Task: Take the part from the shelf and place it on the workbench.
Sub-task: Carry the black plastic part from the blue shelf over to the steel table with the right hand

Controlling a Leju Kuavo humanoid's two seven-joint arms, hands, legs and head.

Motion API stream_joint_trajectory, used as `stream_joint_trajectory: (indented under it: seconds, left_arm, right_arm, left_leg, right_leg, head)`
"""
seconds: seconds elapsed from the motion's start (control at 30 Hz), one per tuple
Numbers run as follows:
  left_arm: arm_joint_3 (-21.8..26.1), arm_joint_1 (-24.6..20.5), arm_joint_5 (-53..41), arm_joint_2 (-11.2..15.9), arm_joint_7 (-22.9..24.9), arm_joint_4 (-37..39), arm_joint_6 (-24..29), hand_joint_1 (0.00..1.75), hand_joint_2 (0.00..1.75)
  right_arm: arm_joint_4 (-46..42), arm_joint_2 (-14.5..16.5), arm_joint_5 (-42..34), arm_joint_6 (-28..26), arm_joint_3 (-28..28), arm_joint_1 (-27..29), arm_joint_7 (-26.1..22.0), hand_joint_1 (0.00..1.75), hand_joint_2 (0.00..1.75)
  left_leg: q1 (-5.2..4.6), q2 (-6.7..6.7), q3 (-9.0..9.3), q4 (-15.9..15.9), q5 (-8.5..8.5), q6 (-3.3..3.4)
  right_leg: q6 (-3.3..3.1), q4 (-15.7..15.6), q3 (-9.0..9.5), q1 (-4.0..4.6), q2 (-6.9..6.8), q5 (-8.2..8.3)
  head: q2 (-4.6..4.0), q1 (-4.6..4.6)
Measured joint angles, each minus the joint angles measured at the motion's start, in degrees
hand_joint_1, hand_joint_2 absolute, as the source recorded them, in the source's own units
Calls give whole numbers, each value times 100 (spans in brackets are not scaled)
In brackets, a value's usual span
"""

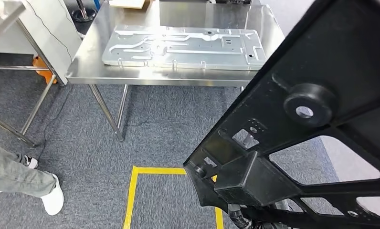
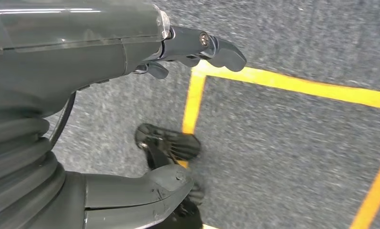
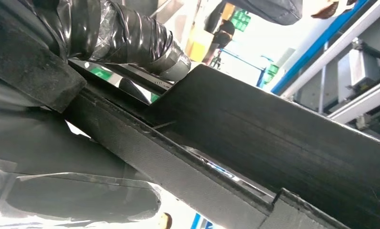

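Note:
The part is a large black plastic frame (image 1: 293,138) with open cut-outs and a round boss. It hangs in the air at the right of the head view, tilted, short of the workbench (image 1: 131,76). In the right wrist view my right hand's tape-wrapped fingers (image 3: 126,38) curl over the edge of the black frame (image 3: 255,138) and grip it. My left hand (image 2: 83,71) hangs over the grey carpet with its fingers (image 2: 202,45) and thumb apart, holding nothing.
A silver stamped metal panel (image 1: 183,45) lies on the steel workbench top. A metal rack (image 1: 16,71) stands at the left. A person's leg and white shoe (image 1: 52,198) are at the lower left. Yellow tape (image 1: 145,171) marks a square on the carpet.

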Motion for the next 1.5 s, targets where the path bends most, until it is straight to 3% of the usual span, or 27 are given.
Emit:
stream_joint_trajectory:
  seconds: [0.07, 0.1, 0.2, 0.27, 0.33, 0.37, 0.4, 0.5, 0.57, 0.63, 0.7, 0.77, 0.83, 0.87, 0.9, 0.93, 1.0, 1.07, 1.17, 1.23, 1.33, 1.37, 1.4, 1.43, 1.5]
  left_arm:
    - [0, -10, 4, -2, -1, 0, -1, 0, 175]
    - [0, -10, 4, -3, -1, 0, -1, 0, 175]
    - [0, -12, 3, -4, -5, 0, -1, 0, 175]
    - [-1, -32, 3, -2, -11, 0, -1, 0, 175]
    - [-2, -34, 2, 0, -19, 0, -1, 0, 175]
    - [-2, -25, 2, 0, -25, 0, -1, 0, 175]
    - [-2, -16, 1, 0, -31, 0, -1, 0, 175]
    - [-2, -6, -4, 13, -48, 0, -1, 0, 175]
    - [-2, -2, -8, 31, -54, -1, -2, 0, 175]
    - [-1, 13, -10, 48, -54, -3, 2, 0, 175]
    - [1, 14, -10, 55, -53, -4, 5, 0, 175]
    - [1, -10, -11, 52, -52, -4, 3, 0, 175]
    - [1, -18, -11, 52, -52, -4, 2, 0, 175]
    - [1, -13, -11, 51, -51, -4, 2, 0, 175]
    - [1, -7, -11, 51, -51, -4, 2, 0, 175]
    - [1, -3, -11, 48, -50, -4, 1, 0, 175]
    - [1, -2, -11, 42, -50, -4, 0, 0, 175]
    - [1, -13, -10, 38, -49, -4, -1, 0, 175]
    - [1, -27, -11, 34, -41, -4, -1, 0, 175]
    - [1, -37, -10, 33, -41, -4, -1, 0, 175]
    - [0, -53, -11, 33, -51, -4, -2, 0, 175]
    - [-1, -47, -11, 33, -54, -4, -3, 0, 175]
    - [0, -38, -11, 33, -55, -4, -3, 0, 175]
    - [0, -31, -11, 33, -55, -4, -5, 0, 175]
    - [1, -24, -12, 33, -57, -4, -12, 0, 175]
  right_arm:
    - [-5, 2, 4, -3, -5, 6, -7, 175, 175]
    - [-9, 3, 7, -9, -8, 11, -11, 175, 175]
    - [-37, 5, 13, -32, -14, 21, -19, 175, 175]
    - [-61, 10, 16, -45, -16, 24, -25, 175, 175]
    - [-74, 13, 17, -58, -16, 28, -29, 175, 175]
    - [-75, 13, 17, -62, -16, 33, -32, 175, 175]
    - [-75, 13, 17, -64, -16, 39, -37, 175, 175]
    - [-88, 13, 17, -66, -19, 49, -68, 175, 175]
    - [-99, 13, 17, -66, -23, 53, -85, 175, 175]
    - [-111, 13, 18, -67, -31, 65, -89, 175, 175]
    - [-137, 13, 16, -70, -45, 77, -93, 175, 175]
    - [-163, 13, 15, -71, -60, 79, -98, 175, 175]
    - [-173, 13, 15, -70, -67, 87, -100, 175, 175]
    - [-173, 13, 15, -70, -70, 96, -100, 175, 175]
    - [-173, 13, 15, -70, -73, 105, -99, 175, 175]
    - [-173, 13, 15, -70, -75, 110, -98, 175, 175]
    - [-173, 13, 15, -70, -77, 114, -98, 175, 175]
    - [-170, 13, 14, -70, -79, 119, -99, 175, 175]
    - [-184, 13, 7, -68, -83, 145, -100, 175, 175]
    - [-195, 13, 2, -66, -85, 139, -99, 175, 175]
    - [-199, 17, -1, -60, -86, 133, -100, 175, 175]
    - [-199, 18, -1, -57, -86, 136, -100, 175, 175]
    - [-199, 19, -1, -55, -86, 139, -100, 175, 175]
    - [-199, 19, -1, -55, -86, 141, -100, 175, 175]
    - [-199, 20, 0, -55, -86, 140, -100, 175, 175]
  left_leg:
    - [-10, -9, 86, -27, -69, -66]
    - [-19, -10, 128, -16, -70, -109]
    - [-20, 4, 188, 142, -138, -204]
    - [-11, 11, -60, 627, -424, -212]
    - [-15, 11, -525, 1302, -713, -226]
    - [-18, 11, -707, 1499, -737, -235]
    - [-20, 11, -797, 1493, -620, -233]
    - [-75, 14, -642, 605, 154, -135]
    - [-138, 12, -554, 195, 272, -51]
    - [-149, 0, -505, 91, 240, 12]
    - [-109, -1, -379, 10, 313, 63]
    - [-79, 4, -277, -34, 294, 96]
    - [-72, 4, -230, -35, 235, 104]
    - [-66, 4, -195, -34, 193, 93]
    - [-56, 2, -144, -33, 146, 74]
    - [-41, -2, -73, -32, 94, 52]
    - [-4, -11, 100, -41, -23, -3]
    - [17, -24, 205, -65, -115, -77]
    - [4, -17, 313, -96, -128, -203]
    - [6, -4, 231, 162, -139, -241]
    - [2, 4, -423, 1203, -529, -222]
    - [-1, 4, -649, 1485, -667, -218]
    - [-3, 4, -800, 1601, -703, -215]
    - [-6, 5, -853, 1506, -587, -207]
    - [-22, 7, -724, 845, -25, -181]
  right_leg:
    - [-81, -372, 101, 42, -8, 107]
    - [-117, -401, 116, 59, -7, 53]
    - [-223, -514, 315, 39, 8, 101]
    - [-287, -556, 428, 39, 1, 65]
    - [-326, -558, 469, 61, 9, 7]
    - [-332, -558, 498, 75, 18, -27]
    - [-334, -558, 545, 87, 29, -67]
    - [-308, -569, 748, 110, 38, -212]
    - [-256, -577, 800, 103, 45, -282]
    - [-187, -528, 830, 106, 58, -298]
    - [-121, -389, 845, 110, 54, -349]
    - [-42, 36, 623, 79, 45, -582]
    - [40, 743, 144, 24, 39, -886]
    - [74, 992, -72, -6, 33, -936]
    - [100, 1056, -199, -31, 26, -865]
    - [118, 896, -213, -51, 19, -665]
    - [130, 207, -45, -70, 8, -107]
    - [77, -275, 57, -33, -15, 83]
    - [-99, -425, 147, -2, -22, 146]
    - [-189, -528, 282, -21, -23, 166]
    - [-274, -583, 381, -9, -28, 109]
    - [-290, -583, 406, 2, -21, 78]
    - [-298, -582, 441, 14, -11, 44]
    - [-297, -582, 492, 26, -2, 5]
    - [-282, -583, 612, 43, 8, -83]
  head:
    - [0, 5]
    - [0, 7]
    - [0, 10]
    - [0, 9]
    - [0, 7]
    - [0, 7]
    - [0, 7]
    - [0, 8]
    - [0, 5]
    - [0, 0]
    - [0, 2]
    - [0, 2]
    - [0, 1]
    - [0, 1]
    - [0, 1]
    - [0, 1]
    - [0, 2]
    - [1, 3]
    - [1, 6]
    - [0, 7]
    - [0, 6]
    - [0, 7]
    - [0, 6]
    - [0, 6]
    - [0, 5]
